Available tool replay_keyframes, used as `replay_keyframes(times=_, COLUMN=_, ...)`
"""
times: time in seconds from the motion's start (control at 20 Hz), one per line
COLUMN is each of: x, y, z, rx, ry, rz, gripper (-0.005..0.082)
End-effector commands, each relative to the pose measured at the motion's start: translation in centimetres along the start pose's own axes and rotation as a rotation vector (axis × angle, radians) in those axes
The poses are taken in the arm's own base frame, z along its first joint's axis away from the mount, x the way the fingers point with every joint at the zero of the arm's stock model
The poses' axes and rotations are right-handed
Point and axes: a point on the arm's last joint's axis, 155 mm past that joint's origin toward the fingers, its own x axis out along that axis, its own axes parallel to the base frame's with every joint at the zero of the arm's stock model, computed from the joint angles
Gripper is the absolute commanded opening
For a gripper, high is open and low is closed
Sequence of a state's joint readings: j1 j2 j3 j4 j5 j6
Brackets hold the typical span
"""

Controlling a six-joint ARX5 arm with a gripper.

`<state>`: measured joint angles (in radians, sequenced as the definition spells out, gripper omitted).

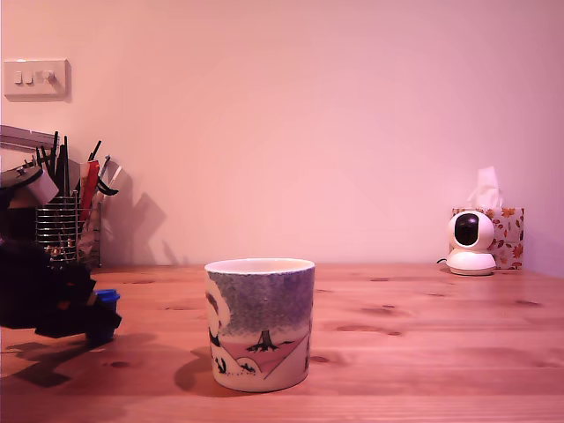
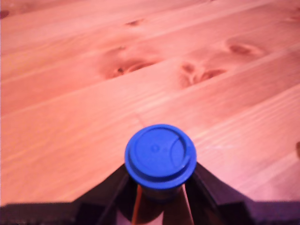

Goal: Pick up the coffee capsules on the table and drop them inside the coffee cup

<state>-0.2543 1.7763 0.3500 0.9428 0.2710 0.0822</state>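
The coffee cup (image 1: 260,322) stands in the middle of the wooden table (image 1: 423,352). It has a cream rim, a speckled grey-purple band and a pink hill with a black tree. At the exterior view's left, my black gripper (image 1: 99,319) hovers just above the table, well apart from the cup. A blue coffee capsule (image 1: 107,297) shows at its tip. In the wrist view the blue capsule (image 2: 160,154) sits between the two dark fingers of the gripper (image 2: 160,172), its round flanged face toward the camera. The fingers press on its sides.
A wire pen holder (image 1: 63,227) full of pens stands behind the gripper at the back left. A small white camera (image 1: 471,243) and a floral tissue box (image 1: 506,236) stand at the back right against the wall. A light switch (image 1: 35,77) is on the wall.
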Motion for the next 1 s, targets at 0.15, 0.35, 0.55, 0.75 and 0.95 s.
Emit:
replay_keyframes(times=0.15, x=0.2, y=0.0, z=0.3, rx=-0.001, ry=-0.014, rz=-0.006, gripper=0.0108)
replay_keyframes(times=0.35, x=-0.1, y=-0.5, z=1.5, rx=0.007, ry=-0.046, rz=-0.033, gripper=0.0109)
replay_keyframes(times=0.55, x=-1.0, y=-1.8, z=2.2, rx=0.003, ry=-0.034, rz=-0.094, gripper=0.0109)
replay_keyframes(times=0.75, x=-2.3, y=-3.4, z=2.3, rx=-0.012, ry=0.005, rz=-0.170, gripper=0.0109)
replay_keyframes(times=0.95, x=-3.8, y=-4.8, z=3.4, rx=-0.011, ry=0.001, rz=-0.233, gripper=0.0109)
